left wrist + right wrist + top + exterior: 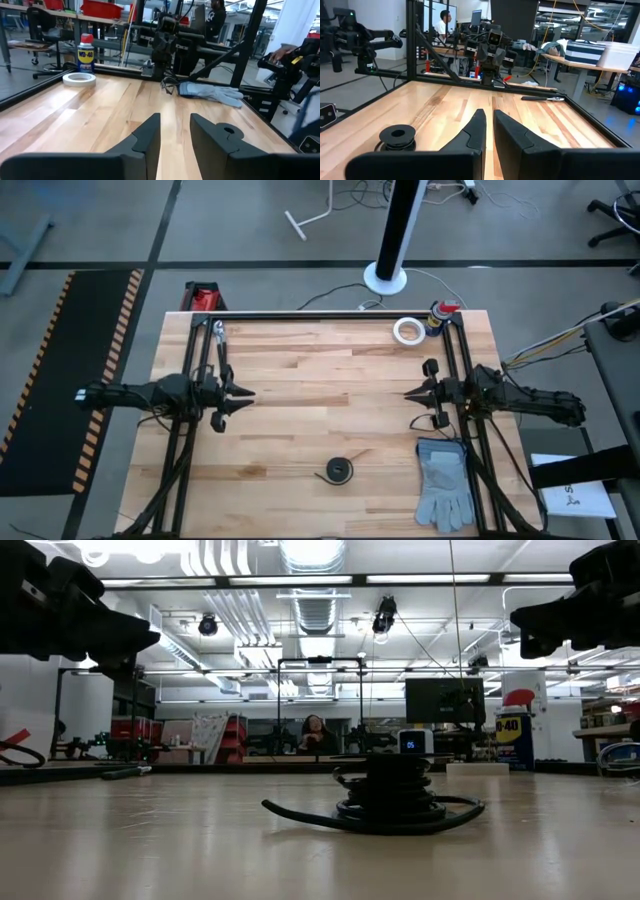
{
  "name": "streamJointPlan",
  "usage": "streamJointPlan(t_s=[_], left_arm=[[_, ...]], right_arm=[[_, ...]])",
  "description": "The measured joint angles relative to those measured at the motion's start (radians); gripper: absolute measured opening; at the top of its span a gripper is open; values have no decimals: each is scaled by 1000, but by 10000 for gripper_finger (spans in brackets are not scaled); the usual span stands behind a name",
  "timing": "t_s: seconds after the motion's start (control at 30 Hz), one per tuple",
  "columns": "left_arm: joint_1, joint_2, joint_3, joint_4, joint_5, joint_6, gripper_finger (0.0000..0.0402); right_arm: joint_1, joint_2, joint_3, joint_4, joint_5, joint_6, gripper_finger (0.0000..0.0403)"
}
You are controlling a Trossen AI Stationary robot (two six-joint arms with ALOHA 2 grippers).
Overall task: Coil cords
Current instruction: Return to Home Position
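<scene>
Nearest the front edge of the bench (300,430), the black cord (338,471) sits wound on its spool (397,133), its ends trailing loose (nothing pins them), so it may spring slack. The grey glove (445,485) lies off toward the right arm's side. Farther back, the left pincer (243,392) hangs slightly parted and empty, the right pincer (410,392) nearly closed and empty. A low swing could snag a trailing end.

The right gripper (487,131) hangs over a pale wooden table (450,107), its two dark fingers almost together with nothing between them. Near it on the wood sits the black cord (397,138), wound into a small tight coil. Far across the table, the left arm (492,42) faces back. A slim dark tool (543,98) lies on the wood. Beyond the black frame post (412,37), a person (441,22) is by a screen.
</scene>
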Motion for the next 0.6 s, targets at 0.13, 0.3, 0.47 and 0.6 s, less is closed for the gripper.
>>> streamJointPlan(t_s=[0.13, 0.3, 0.47, 0.6], left_arm=[[0, 24, 0, 0, 0, 0, 92], [0, 60, 0, 1, 0, 0, 88], [0, 106, 5, -1, 1, 0, 87], [0, 140, 11, 0, 0, 0, 93]], right_arm=[[0, 0, 0, 0, 0, 0, 24], [0, 0, 0, 0, 0, 0, 26], [0, 4, 0, 0, 0, 0, 31], [0, 6, 0, 0, 0, 0, 34]])
